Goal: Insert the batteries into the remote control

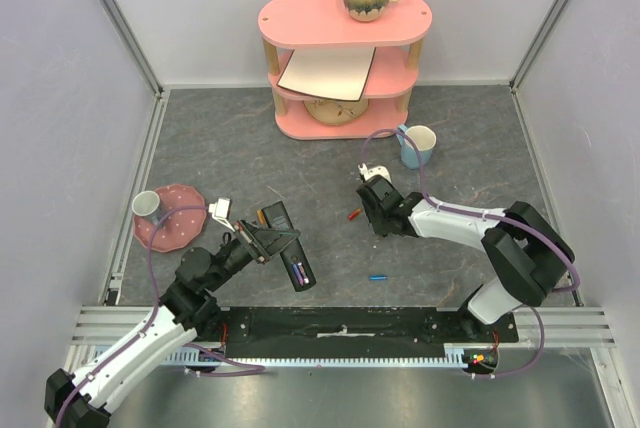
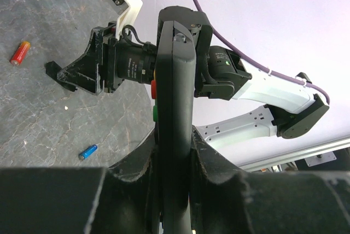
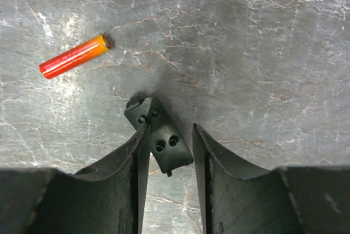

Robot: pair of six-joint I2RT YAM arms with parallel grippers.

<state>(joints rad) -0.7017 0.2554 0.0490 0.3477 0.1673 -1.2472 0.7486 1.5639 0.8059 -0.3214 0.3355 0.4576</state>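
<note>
My left gripper (image 1: 262,240) (image 2: 174,144) is shut on the remote control (image 1: 287,244) (image 2: 174,108), a slim black bar that shows edge-on in the left wrist view and is held clear of the table. Dark purple batteries (image 1: 299,270) sit in the open compartment at its near end. My right gripper (image 1: 371,213) (image 3: 169,130) is low over the grey table, open. A small black cover piece (image 3: 163,140) lies between its fingers. The left fingertip (image 3: 139,135) touches the piece and the right one stands apart from it.
A red-orange cylinder (image 3: 74,56) (image 1: 354,214) lies just left of the right gripper. A small blue cylinder (image 1: 378,276) (image 2: 87,152) lies nearer the arms. A blue mug (image 1: 418,145), a pink shelf (image 1: 340,23) and a pink plate (image 1: 175,223) bearing a cup (image 1: 146,204) stand around.
</note>
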